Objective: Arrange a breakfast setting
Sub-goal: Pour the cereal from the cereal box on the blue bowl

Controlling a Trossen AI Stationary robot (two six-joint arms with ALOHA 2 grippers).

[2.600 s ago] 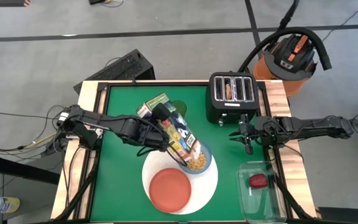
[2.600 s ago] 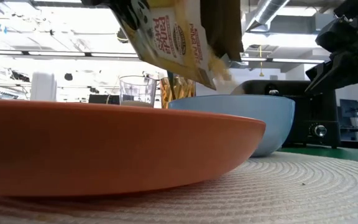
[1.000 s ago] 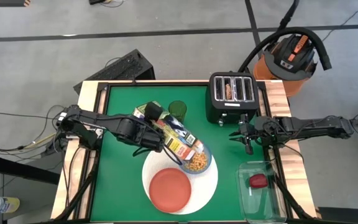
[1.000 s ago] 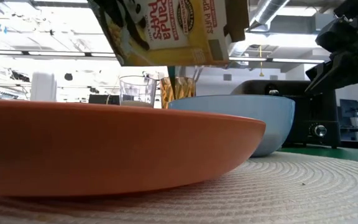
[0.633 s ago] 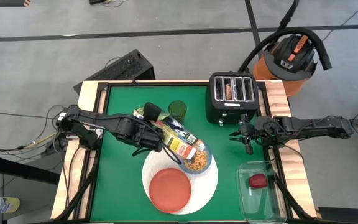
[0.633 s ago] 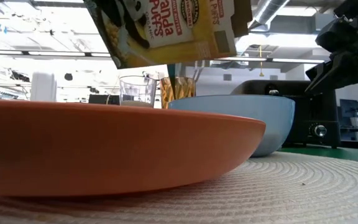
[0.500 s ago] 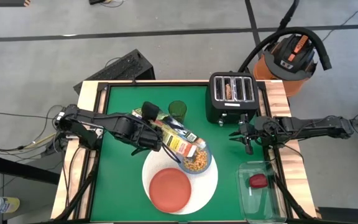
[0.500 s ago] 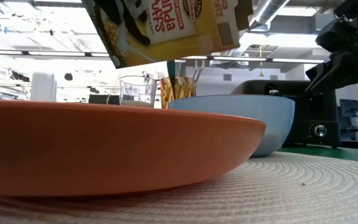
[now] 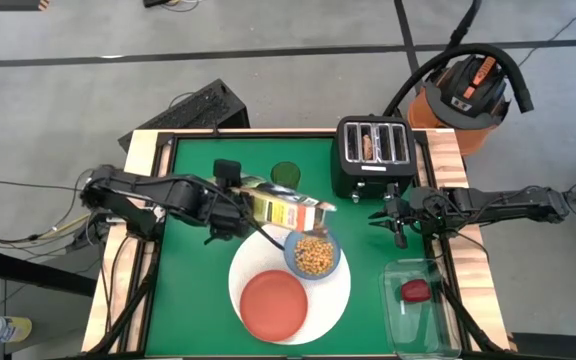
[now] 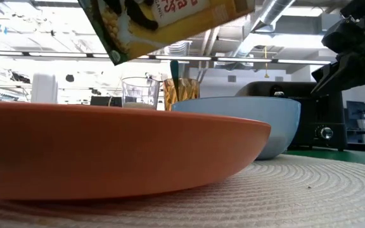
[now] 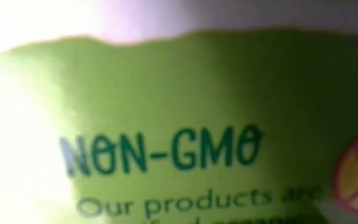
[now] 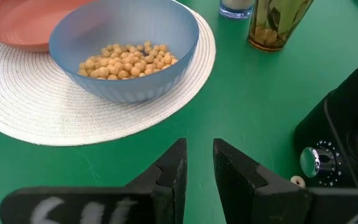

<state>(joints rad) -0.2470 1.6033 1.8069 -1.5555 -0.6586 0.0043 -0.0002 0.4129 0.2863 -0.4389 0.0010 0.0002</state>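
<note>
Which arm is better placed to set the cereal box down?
Left: its gripper already holds the cereal box beside the filled bowl. The right gripper waits by the toaster.

**What we cannot make out**

We are seeing only blurred green print on the cereal box (image 11: 179, 124), which is filling the left wrist view and hiding the fingers. The low view's top edge is cutting off that box.

high: straight down | low: table-level, close | both share bowl (image 9: 313, 254)
</note>
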